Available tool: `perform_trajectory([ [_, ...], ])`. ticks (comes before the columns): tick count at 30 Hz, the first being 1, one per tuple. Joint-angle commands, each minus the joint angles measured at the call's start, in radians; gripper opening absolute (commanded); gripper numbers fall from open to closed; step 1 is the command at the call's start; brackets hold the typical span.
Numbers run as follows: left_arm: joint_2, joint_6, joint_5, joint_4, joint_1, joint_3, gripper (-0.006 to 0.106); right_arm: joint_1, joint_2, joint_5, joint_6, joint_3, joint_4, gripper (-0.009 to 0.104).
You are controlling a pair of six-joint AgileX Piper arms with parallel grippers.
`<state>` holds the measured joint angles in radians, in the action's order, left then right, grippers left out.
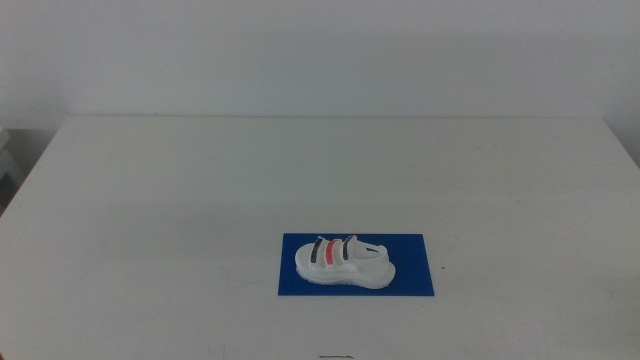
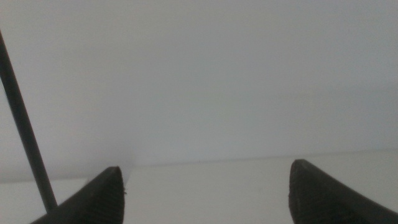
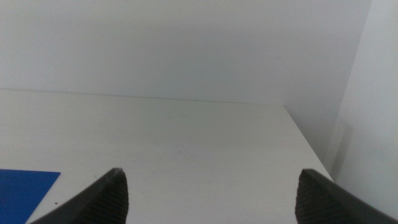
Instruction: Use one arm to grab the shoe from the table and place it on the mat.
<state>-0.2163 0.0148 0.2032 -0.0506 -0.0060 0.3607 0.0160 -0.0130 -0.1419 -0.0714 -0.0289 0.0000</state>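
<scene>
Shoe (image 1: 343, 262) rests on the mat (image 1: 410, 275), left of its centre, task apparently complete; left tool (image 2: 208, 193) and right tool (image 3: 211, 196) wait spread and empty, clear of the mat.

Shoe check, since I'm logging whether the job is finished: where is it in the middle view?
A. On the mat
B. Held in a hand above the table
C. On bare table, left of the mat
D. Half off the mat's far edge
A: the shoe lies wholly on the mat, with blue showing all around it and no hand near it.
</scene>
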Motion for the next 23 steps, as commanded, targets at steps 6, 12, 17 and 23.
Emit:
perform_trajectory([
  [6, 0.162, -0.007, -0.114, 0.01, -0.002, -0.19, 0.088, -0.002, -0.019, 0.077, -0.005, 0.019, -0.009, 0.094],
  [12, 0.251, -0.007, -0.113, 0.011, -0.002, -0.343, 0.088, -0.002, -0.019, 0.077, -0.005, 0.019, -0.009, 0.094],
  [17, 0.251, -0.007, -0.095, 0.011, -0.002, -0.388, 0.088, -0.002, -0.019, 0.077, -0.005, 0.019, -0.009, 0.094],
  [23, 0.251, -0.006, -0.104, 0.01, -0.002, -0.387, 0.088, -0.002, -0.019, 0.077, -0.005, 0.019, -0.009, 0.094],
])
